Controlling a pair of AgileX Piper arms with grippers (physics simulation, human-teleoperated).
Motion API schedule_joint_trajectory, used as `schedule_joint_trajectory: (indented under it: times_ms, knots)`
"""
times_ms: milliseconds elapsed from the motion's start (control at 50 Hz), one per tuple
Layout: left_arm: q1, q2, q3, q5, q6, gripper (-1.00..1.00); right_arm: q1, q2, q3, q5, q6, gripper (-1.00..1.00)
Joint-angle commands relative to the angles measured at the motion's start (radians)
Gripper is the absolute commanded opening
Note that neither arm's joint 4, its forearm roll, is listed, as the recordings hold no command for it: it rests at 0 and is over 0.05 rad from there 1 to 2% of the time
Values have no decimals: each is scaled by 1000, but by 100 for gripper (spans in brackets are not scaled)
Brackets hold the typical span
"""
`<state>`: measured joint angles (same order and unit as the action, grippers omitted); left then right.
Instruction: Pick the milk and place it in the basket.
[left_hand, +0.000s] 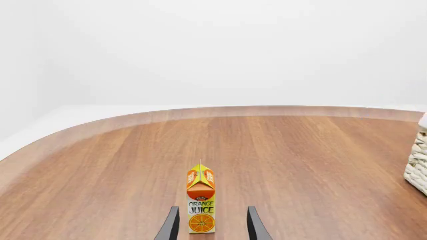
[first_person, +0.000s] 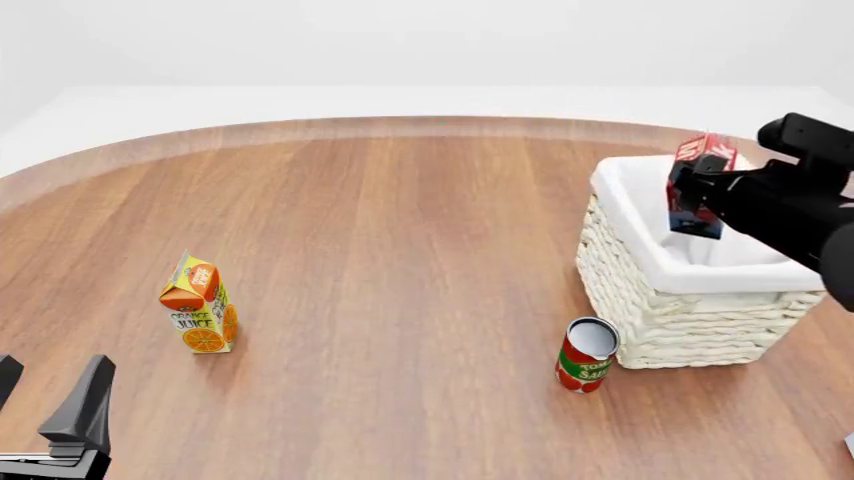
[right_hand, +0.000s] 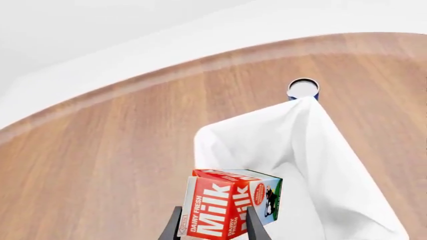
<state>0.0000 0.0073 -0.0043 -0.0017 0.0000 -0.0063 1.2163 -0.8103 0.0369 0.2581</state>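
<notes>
The milk (first_person: 701, 185), a red carton with white "Milk" lettering, hangs tilted over the near part of the basket (first_person: 694, 300). My right gripper (first_person: 691, 195) is shut on it. In the right wrist view the milk (right_hand: 227, 205) sits between the two dark fingers (right_hand: 175, 226), above the basket's white cloth liner (right_hand: 313, 150). The milk is above the rim and touches nothing inside. My left gripper (first_person: 47, 398) is open and empty at the near left edge of the table. In the left wrist view its fingers (left_hand: 171, 225) are spread.
An orange juice carton (first_person: 200, 305) stands upright ahead of the left gripper, apart from it; it also shows in the left wrist view (left_hand: 201, 200). A red can (first_person: 585, 355) stands upright by the basket's near left corner; another can, a blue one, shows in the right wrist view (right_hand: 303, 88). The basket's edge (left_hand: 419, 170) shows in the left wrist view.
</notes>
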Motion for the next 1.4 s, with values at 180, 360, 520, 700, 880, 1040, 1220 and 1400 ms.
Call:
schedule_joint_trajectory:
  times_ms: [180, 360, 520, 700, 880, 1040, 1220, 1400]
  knots:
    - [0, 0, 0, 0, 0, 100, -24, 39, -7, -43, 12, -100]
    - [0, 0, 0, 0, 0, 100, -40, 60, 4, -62, 13, -100]
    - [0, 0, 0, 0, 0, 100, -47, 82, 3, -73, 10, -100]
    - [0, 0, 0, 0, 0, 100, -51, 114, 12, -106, 18, -100]
    - [0, 0, 0, 0, 0, 100, -60, 146, 5, -128, 22, -100]
    - [0, 0, 0, 0, 0, 100, -77, 180, -3, -146, 18, -100]
    - [0, 0, 0, 0, 0, 100, -88, 196, -12, -148, 15, -100]
    - [0, 0, 0, 0, 0, 100, -97, 222, -28, -152, 12, -100]
